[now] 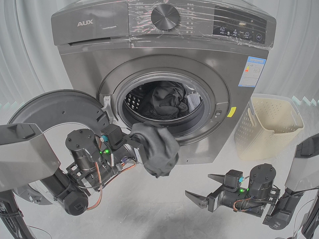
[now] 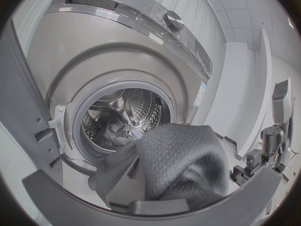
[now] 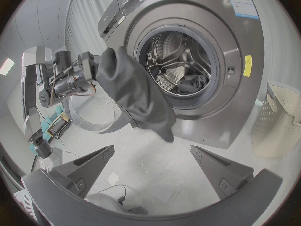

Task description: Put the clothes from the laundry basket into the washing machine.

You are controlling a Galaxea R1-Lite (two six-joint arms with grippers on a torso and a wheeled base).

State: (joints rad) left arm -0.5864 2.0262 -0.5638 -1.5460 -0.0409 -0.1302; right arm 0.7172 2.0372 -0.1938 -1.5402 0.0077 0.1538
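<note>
My left gripper (image 1: 141,146) is shut on a dark grey garment (image 1: 159,150) that drapes over its fingers just below the open mouth of the washing machine (image 1: 166,103). The garment (image 2: 182,160) hangs in front of the drum, and from the right wrist it shows as a long dark cloth (image 3: 134,91). More dark clothes (image 1: 164,100) lie inside the drum (image 2: 119,120). My right gripper (image 1: 202,190) is open and holds nothing, low over the floor in front of the machine. The cream laundry basket (image 1: 269,130) stands to the right of the machine.
The round machine door (image 1: 56,110) is swung open to the left, behind my left arm. Grey floor (image 1: 149,203) lies in front of the machine. White curtains hang behind it.
</note>
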